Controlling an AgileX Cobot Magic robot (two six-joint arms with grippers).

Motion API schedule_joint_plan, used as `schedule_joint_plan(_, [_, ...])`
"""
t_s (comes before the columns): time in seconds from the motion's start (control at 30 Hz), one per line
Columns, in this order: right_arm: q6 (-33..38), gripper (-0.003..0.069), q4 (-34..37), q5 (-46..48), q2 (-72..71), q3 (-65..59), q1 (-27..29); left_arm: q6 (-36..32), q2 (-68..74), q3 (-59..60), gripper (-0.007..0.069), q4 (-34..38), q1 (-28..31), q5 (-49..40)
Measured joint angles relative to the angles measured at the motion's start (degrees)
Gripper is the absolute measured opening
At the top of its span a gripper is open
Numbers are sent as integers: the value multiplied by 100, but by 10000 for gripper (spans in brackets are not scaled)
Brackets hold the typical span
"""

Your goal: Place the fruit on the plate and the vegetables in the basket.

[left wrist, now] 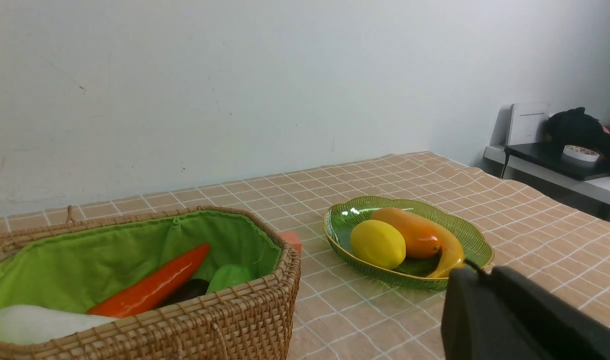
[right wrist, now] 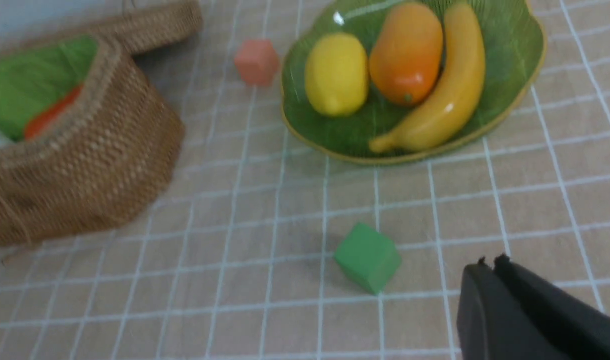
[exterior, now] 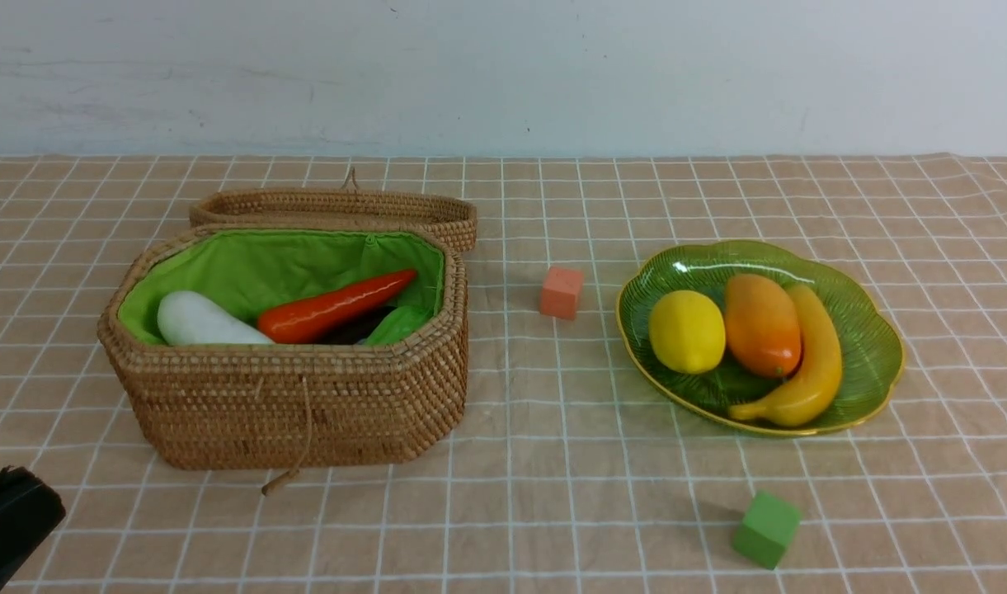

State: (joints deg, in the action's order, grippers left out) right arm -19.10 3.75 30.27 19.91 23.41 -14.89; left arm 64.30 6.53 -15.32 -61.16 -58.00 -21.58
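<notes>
Nearest the front camera, a green cube (exterior: 766,529) sits on the checked worktop (exterior: 552,462), right of centre, and the black left arm pokes in at the lower left corner. Behind, on the left, the open wicker basket (exterior: 297,396) holds the white radish (exterior: 202,322), the carrot (exterior: 334,307), a dark eggplant (exterior: 355,330) and a green gourd (exterior: 397,323). On the right, the green leaf plate (exterior: 870,346) carries lemon (exterior: 687,332), mango (exterior: 762,323) and banana (exterior: 808,363) side by side; an orange-pink cube (exterior: 562,292) stands between basket and plate. From the left wrist, the left tool (left wrist: 472,270) is pinched shut and empty, far from the plate. From the right wrist, the right tool (right wrist: 487,264) is likewise closed on nothing, beside the green cube.
</notes>
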Motion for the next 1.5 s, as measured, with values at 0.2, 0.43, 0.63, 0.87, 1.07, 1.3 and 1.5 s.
schedule_joint_plan(0.2, [-75,35,0,-495,-38,-436,0,0,0,0,39,-5,0,0])
schedule_joint_plan(0.43, [-75,-4,-806,-702,-185,-922,79,1,0,0,43,-7,0,16])
schedule_joint_plan(0.63, [-69,-18,-1372,-1239,-1382,-2173,1211,1,0,0,50,-12,-1,-9])
schedule_joint_plan(0.87, [123,-19,-1367,-905,-2046,-2462,1540,7,0,0,58,-12,-6,-120])
schedule_joint_plan(1.07, [206,-19,-1298,-898,-2046,-2462,1540,7,0,0,65,-12,-6,-317])
schedule_joint_plan(1.3, [223,-16,-1278,-898,-2046,-2462,1540,7,0,0,70,-12,-6,-419])
schedule_joint_plan(1.5, [223,-14,-1256,-898,-2046,-2462,1540,7,0,0,76,-12,-6,-475])
